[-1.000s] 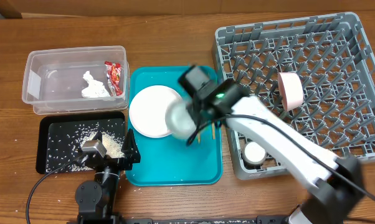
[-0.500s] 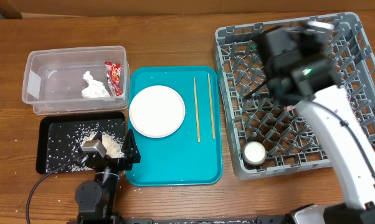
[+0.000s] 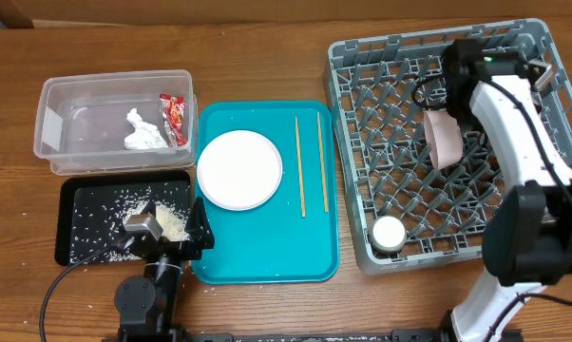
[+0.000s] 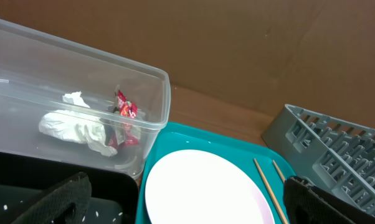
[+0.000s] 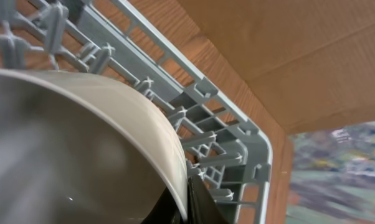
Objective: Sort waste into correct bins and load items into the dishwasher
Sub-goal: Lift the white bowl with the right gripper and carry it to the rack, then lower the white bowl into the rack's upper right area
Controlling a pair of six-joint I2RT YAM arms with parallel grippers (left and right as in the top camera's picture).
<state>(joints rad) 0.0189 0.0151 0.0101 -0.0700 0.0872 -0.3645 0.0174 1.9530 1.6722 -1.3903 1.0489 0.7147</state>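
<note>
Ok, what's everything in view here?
clear tub: one, clear, far left
tissue: one, white, in tub
snack wrapper: one, red, in tub
black tray: one, black, near left
rice grains: many, white, in black tray
teal tray: one, teal, centre
plate: one, white, on teal tray
chopsticks: two, wooden, on teal tray
dish rack: one, grey, right
cup: one, white, rack's near corner
bowl: one, pink, on edge in rack
left gripper: open, by black tray
right gripper: shut on a white bowl

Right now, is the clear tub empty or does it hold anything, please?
Not empty: a crumpled tissue and a red wrapper lie inside the tub.
</note>
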